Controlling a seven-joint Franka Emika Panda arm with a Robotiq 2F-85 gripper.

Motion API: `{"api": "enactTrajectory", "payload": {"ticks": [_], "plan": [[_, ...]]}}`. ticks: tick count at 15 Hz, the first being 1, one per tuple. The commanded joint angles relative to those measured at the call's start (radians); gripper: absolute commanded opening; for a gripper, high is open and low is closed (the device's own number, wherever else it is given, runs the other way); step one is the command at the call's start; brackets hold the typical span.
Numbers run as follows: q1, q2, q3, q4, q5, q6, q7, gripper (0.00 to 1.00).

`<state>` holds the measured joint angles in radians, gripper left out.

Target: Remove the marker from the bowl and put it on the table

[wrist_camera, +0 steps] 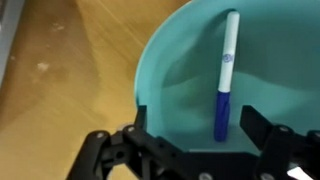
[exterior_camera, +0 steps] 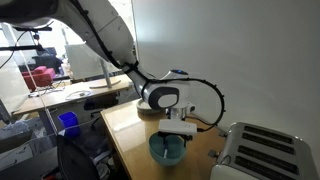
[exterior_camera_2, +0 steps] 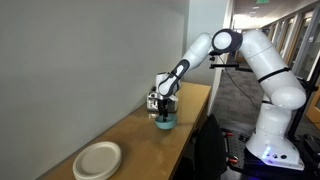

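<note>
Nearest, gripper: jaws apart, nothing held, one finger to either side of the marker's dark end in the wrist view.
Marker: inside the bowl, white barrel with a blue cap, cap end toward the gripper, closer to the picture-right finger than to the other.
Bowl: teal, standing on the bench, rim just beside the picture-left finger.
Risk, off-centre close: likely sideways shove of the marker before any pinch; then a roll along the curved wall and out of the grip.
Risk, depth: too low, a knock of fingertips on the bowl's floor, enough to tip or slide it; too high, a hold on the cap tip only, apt to pivot and drop.
Risk, lift: possible snag of the long barrel on the rim, dragging the bowl along.
Bench: glossy tan wood, the landing place; chance of the round barrel rolling toward the edge if let go from height.
Wrist view only: the finger gap, hidden in both exterior views.
Exterior view only: gripper right over the bowl, silver toaster near it on the same bench, crowding that side.
Farthest, exterior view only: white plate well apart from the bowl, bare bench between; jaw state unreadable there.
</note>
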<state>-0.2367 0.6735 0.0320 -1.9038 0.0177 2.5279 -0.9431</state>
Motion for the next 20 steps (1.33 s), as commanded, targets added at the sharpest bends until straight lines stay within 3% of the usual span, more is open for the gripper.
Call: {"api": "enactTrajectory", "payload": {"ticks": [1, 9, 16, 20], "plan": [[-0.032, 0.048, 0.032, 0.047, -0.032, 0.018, -0.011, 1.0], [-0.019, -0.041, 0.021, -0.061, -0.083, 0.131, 0.038, 1.0], [-0.023, -0.163, 0.028, -0.216, -0.093, 0.135, 0.003, 1.0], [-0.03, -0.15, 0.034, -0.223, -0.105, 0.133, -0.02, 1.0]]}}
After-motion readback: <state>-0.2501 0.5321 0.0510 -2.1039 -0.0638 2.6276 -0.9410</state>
